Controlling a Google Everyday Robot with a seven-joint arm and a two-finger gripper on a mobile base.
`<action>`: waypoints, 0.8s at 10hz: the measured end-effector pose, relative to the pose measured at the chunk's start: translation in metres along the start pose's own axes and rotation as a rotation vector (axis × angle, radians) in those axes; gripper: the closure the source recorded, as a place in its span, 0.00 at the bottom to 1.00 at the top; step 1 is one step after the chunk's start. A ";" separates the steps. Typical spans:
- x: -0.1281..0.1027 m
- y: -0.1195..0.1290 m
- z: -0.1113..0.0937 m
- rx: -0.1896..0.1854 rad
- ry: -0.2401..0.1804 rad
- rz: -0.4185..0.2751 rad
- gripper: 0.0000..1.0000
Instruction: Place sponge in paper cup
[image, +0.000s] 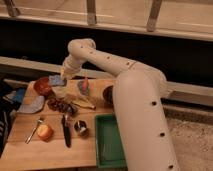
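Your end effector (61, 78) grips the sponge (56, 80); the cup (60, 92) sits just below it, so centre over the rim before releasing.

On a wooden board (30, 150), a metal cup (80, 128), dark utensil (66, 134) and orange fruit (45, 131) lie left of a green tray (107, 145); a reddish-brown bowl (42, 86) sits farther left and back, near the gripper (64, 75).
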 end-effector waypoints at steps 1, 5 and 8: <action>0.001 0.004 0.006 -0.020 0.009 0.001 1.00; 0.009 0.005 0.025 -0.074 0.050 0.035 0.78; 0.013 0.002 0.032 -0.080 0.070 0.063 0.48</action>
